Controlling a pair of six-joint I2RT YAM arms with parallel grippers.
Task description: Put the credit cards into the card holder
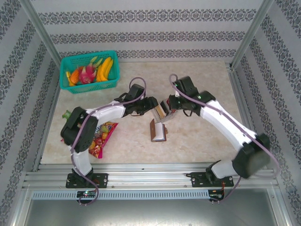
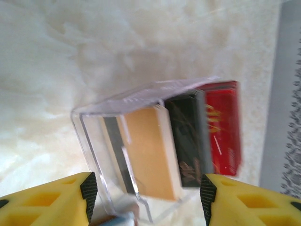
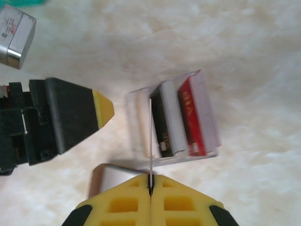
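Pale marbled table [image 1: 136,148], patterned-paper walls. The right gripper [image 3: 150,181] pinches a thin card [image 3: 150,132], edge-on, colour unclear, over the clear stand [image 3: 209,117] of credit cards [image 2: 188,136]. The left gripper [image 2: 147,190], partly cropped, gapes beside it. The brown card holder [image 1: 158,131] sits just nearer.

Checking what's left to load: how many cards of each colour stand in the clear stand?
Tan card: 1
Black card: 1
Red card: 1
Total: 3 sure; a pale striped sliver beside the tan is unclear.
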